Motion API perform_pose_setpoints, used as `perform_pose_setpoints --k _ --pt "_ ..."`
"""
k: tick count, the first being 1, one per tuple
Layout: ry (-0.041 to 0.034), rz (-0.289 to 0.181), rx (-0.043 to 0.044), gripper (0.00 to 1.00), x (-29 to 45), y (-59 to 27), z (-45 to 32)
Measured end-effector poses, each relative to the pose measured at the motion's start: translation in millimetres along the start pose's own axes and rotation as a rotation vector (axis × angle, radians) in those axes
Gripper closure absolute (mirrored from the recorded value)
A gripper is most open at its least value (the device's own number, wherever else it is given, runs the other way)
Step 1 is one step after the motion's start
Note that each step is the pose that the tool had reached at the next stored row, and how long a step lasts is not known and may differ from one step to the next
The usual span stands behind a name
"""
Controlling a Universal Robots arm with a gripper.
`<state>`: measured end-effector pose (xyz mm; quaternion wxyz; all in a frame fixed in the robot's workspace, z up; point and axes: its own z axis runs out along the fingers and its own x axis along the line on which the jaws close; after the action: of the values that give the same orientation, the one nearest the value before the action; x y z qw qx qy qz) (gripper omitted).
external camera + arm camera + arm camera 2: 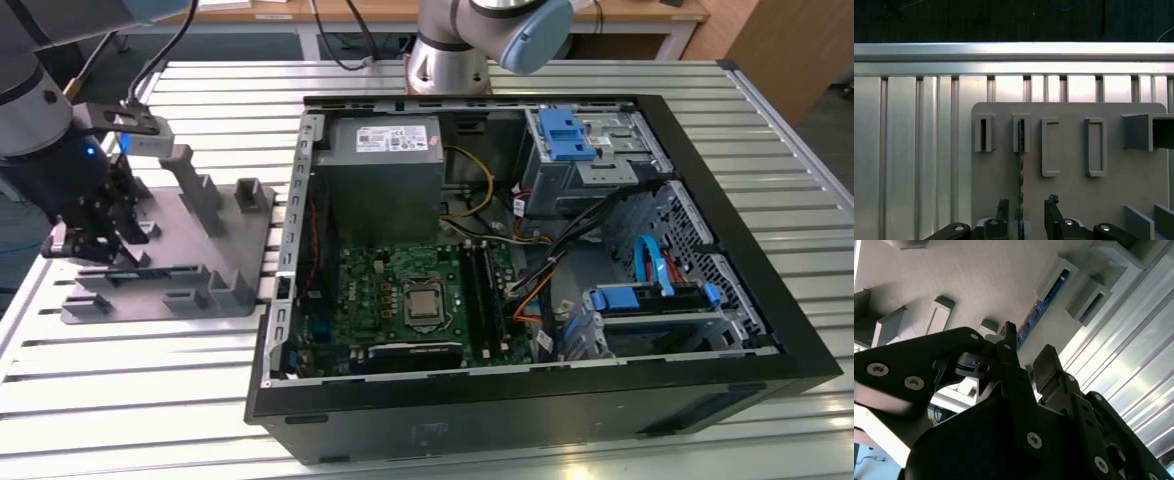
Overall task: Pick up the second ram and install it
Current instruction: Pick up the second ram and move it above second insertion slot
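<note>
Slatted aluminium formed the bench (134,400), on which a grey fixture plate (200,250) and an open computer case (534,405) were set side by side, the plate toward the exterior view's left. The second ram (1021,170) was found standing on edge in the slotted blocks of the plate, well apart from the motherboard (400,290) inside the case. The tool (1026,206) was positioned over the ram with its fingers (1051,205) apart, one on each side of the board. Contact could not be confirmed in the first wrist view.

For a sound pick, it was judged that the fingers should be centred across the thin board and closed squarely on its flat faces, so that the stick could be drawn straight out of its slots without tilting or binding. A light, even grip was judged advisable, since the board is thin.

Beyond the bench, wooden furniture (641,12) and hanging cables (354,40) were visible in the exterior view.
</note>
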<state>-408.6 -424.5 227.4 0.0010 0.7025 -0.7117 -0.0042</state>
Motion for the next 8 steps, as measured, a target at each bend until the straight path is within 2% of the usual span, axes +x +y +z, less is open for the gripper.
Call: perform_pose_setpoints --k 8 --pt "-0.0009 -0.026 -0.0003 0.59 0.1 1.1 14.3"
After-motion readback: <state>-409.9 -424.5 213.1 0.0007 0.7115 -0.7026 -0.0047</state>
